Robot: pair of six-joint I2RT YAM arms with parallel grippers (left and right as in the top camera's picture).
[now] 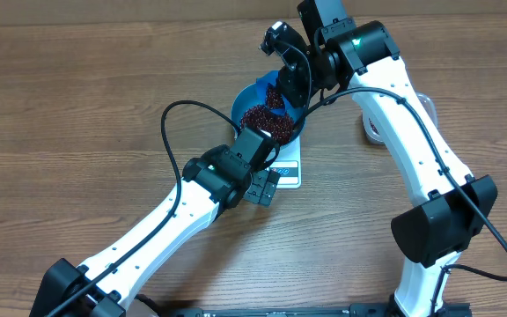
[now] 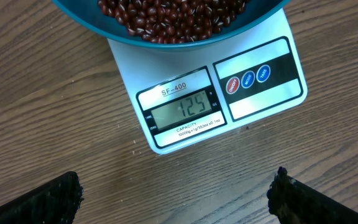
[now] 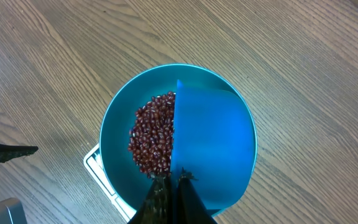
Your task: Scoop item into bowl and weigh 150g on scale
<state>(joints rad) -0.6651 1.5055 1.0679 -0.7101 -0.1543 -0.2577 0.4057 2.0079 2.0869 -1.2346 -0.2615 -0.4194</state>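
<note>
while our left hand (image 2: 174, 186) hangs wide open and empty over the desk (image 2: 42, 112), just in front of the scale (image 2: 263, 109), our right hand (image 3: 173, 196) is pinched tight on the near end of a blue scoop (image 3: 213, 143), held over the bowl (image 3: 107, 137). the bowl sits on the scale, with the beans (image 3: 154, 134) heaped inside beside the scoop. the display (image 2: 182, 112) shows 125.

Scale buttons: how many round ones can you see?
3 on the scale, right of its display: red button left, blue buttons middle and right. None looks hidden.
</note>
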